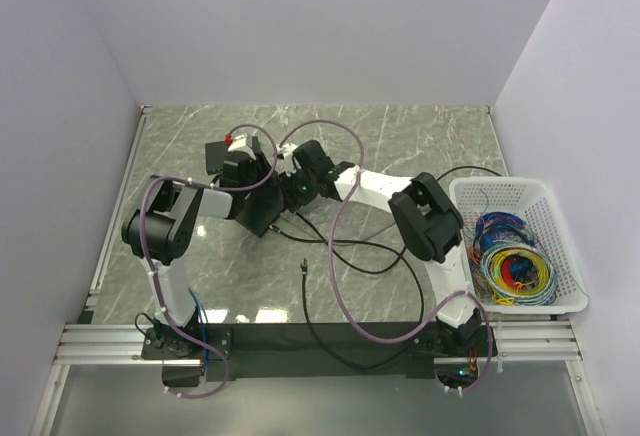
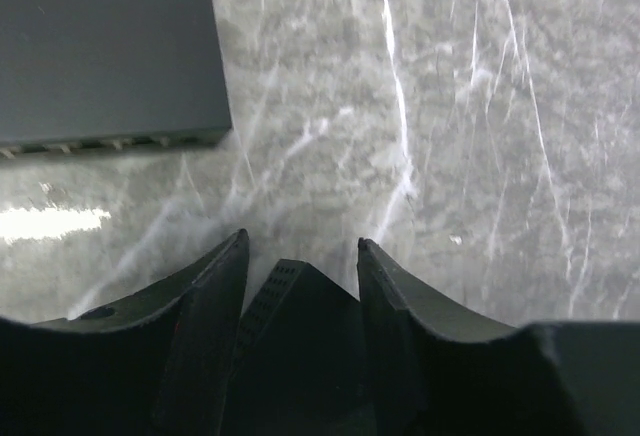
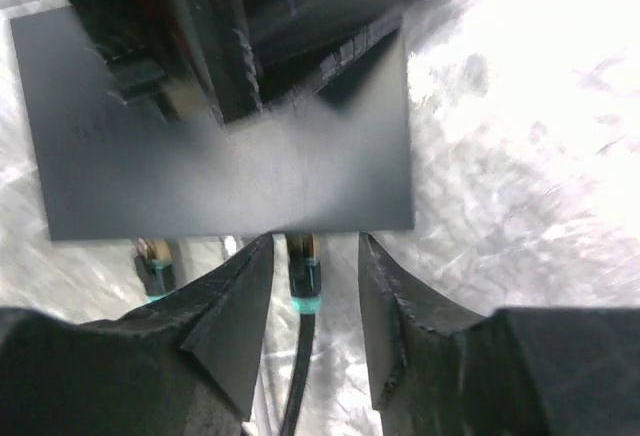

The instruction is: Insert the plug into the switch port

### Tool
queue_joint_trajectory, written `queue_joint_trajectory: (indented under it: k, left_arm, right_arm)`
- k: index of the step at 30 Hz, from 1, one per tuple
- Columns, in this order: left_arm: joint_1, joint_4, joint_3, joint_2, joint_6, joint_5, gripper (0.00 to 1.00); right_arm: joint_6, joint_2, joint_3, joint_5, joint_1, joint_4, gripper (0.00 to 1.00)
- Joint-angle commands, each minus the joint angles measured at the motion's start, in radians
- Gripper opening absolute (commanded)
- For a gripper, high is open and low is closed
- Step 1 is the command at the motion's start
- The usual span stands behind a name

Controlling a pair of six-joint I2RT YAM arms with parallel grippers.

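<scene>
Our right pincer [image 3: 315, 241] stands open, fingers flanking the plug [image 3: 303, 274], not clamped on it; the plug sits at the lower edge of the switch [image 3: 220, 176], centre frame. Our left pincer [image 2: 301, 239] gapes around a corner of the switch over the marble table [image 2: 460, 106], another box upper left

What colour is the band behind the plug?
Teal, just behind the plug; clearest in the right wrist view.

The top view looks down from 6 o'clock, far off. Both wrist views sit close above the grey marble desk [image 2: 450, 106], sharing the flat matte black box [image 2: 100, 46].
</scene>
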Motion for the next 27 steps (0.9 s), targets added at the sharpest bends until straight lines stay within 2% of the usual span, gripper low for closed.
queue_joint_trajectory:
  k: [1,5,12,17,24,27]
  left_arm:
    - [-0.082,-0.39,-0.012,-0.012,-0.081,0.125,0.53]
    - [-0.062,-0.503,0.077,-0.031,-0.048,0.062,0.55]
    - [-0.013,-0.586,0.188,-0.051,-0.038,0.004,0.57]
    - [0.004,-0.646,0.219,-0.138,-0.028,-0.05,0.62]
    - [0.02,-0.693,0.154,-0.394,-0.068,-0.163,0.79]
    - [0.022,-0.712,0.122,-0.472,-0.088,-0.182,0.81]
  right_arm:
    - [0.013,-0.137,-0.06,0.044,0.015,0.409,0.47]
    - [0.027,-0.227,-0.175,0.059,0.013,0.435,0.48]
    - [0.079,-0.337,-0.318,0.139,0.013,0.421,0.49]
    - [0.151,-0.325,-0.298,0.22,0.007,0.302,0.5]
    - [0.255,-0.234,-0.229,0.168,-0.005,0.171,0.52]
    - [0.281,-0.202,-0.214,0.113,-0.005,0.168,0.52]
